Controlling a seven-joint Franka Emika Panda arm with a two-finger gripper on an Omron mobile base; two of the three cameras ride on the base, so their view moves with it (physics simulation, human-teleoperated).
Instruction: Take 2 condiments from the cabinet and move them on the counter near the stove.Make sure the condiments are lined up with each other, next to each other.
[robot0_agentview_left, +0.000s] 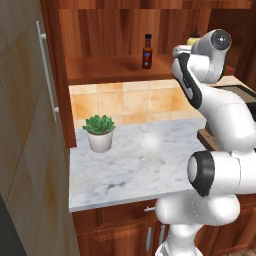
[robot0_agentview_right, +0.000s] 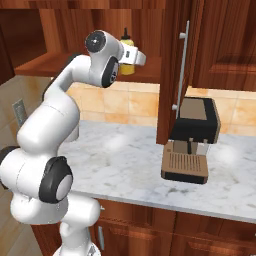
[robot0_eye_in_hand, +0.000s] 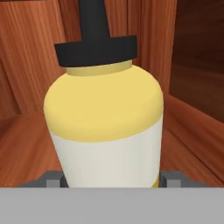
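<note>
Gripping yellow squeeze bottle (robot0_eye_in_hand: 105, 127), gripper (robot0_eye_in_hand: 113, 180) inside cabinet (robot0_agentview_left: 110, 67).

The wooden cabinet shelf (robot0_agentview_left: 110, 67) carried the slim red-brown sauce bottle (robot0_agentview_left: 147, 51), upright near its front edge. The yellow squeeze bottle (robot0_eye_in_hand: 105, 118) stood on the same shelf, to the right of the sauce bottle and well apart from it. Below the shelf, the marbled counter (robot0_agentview_left: 145, 170) bore a small potted succulent (robot0_agentview_left: 100, 132) in a white pot, down and to the left of the sauce bottle. A brown and black coffee machine (robot0_agentview_right: 192, 140) sat on the counter (robot0_agentview_right: 125, 165) further right.
</note>
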